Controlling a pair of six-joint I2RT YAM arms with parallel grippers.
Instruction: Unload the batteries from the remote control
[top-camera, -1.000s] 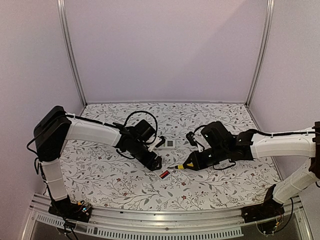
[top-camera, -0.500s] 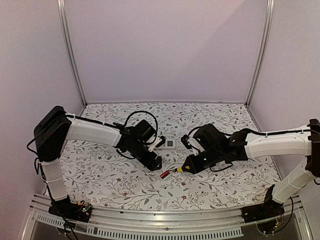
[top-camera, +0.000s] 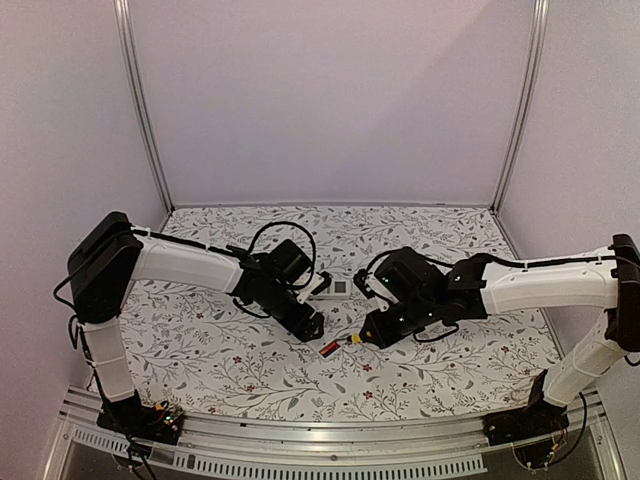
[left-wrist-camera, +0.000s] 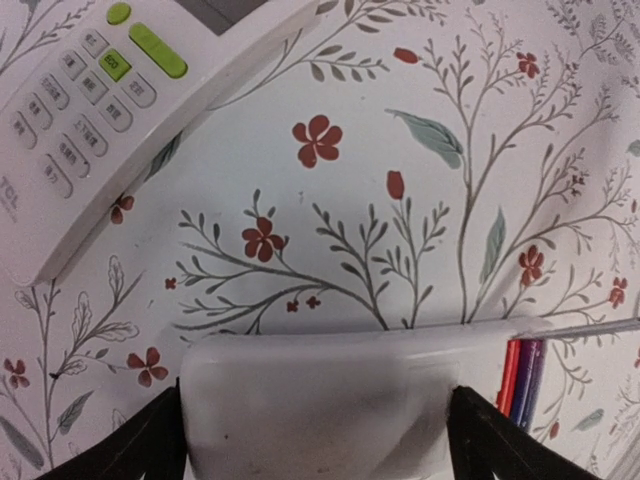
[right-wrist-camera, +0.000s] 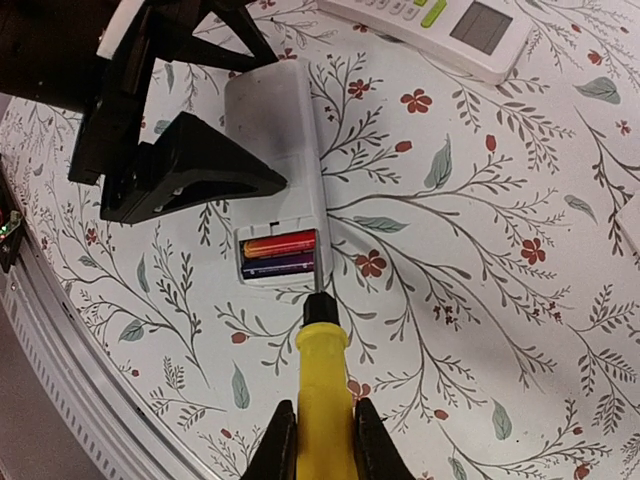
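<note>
My left gripper (top-camera: 308, 325) is shut on a white remote (right-wrist-camera: 270, 140) that lies back side up on the table, held by its end (left-wrist-camera: 320, 400). Its battery compartment is open. A red-orange battery (right-wrist-camera: 280, 243) and a dark battery (right-wrist-camera: 280, 265) lie side by side inside; they also show in the left wrist view (left-wrist-camera: 520, 380) and the top view (top-camera: 328, 348). My right gripper (right-wrist-camera: 322, 440) is shut on a yellow-handled screwdriver (right-wrist-camera: 322, 380). The screwdriver's metal tip touches the right edge of the compartment. No other batteries show.
A second white remote (left-wrist-camera: 100, 130) with green buttons lies face up just behind the held one; it also shows in the right wrist view (right-wrist-camera: 440, 25) and the top view (top-camera: 335, 287). The table has a floral cloth (top-camera: 450, 360) and walls on three sides.
My right arm has moved slightly left, keeping the screwdriver tip at the battery compartment. The left arm and the remote have stayed still.
</note>
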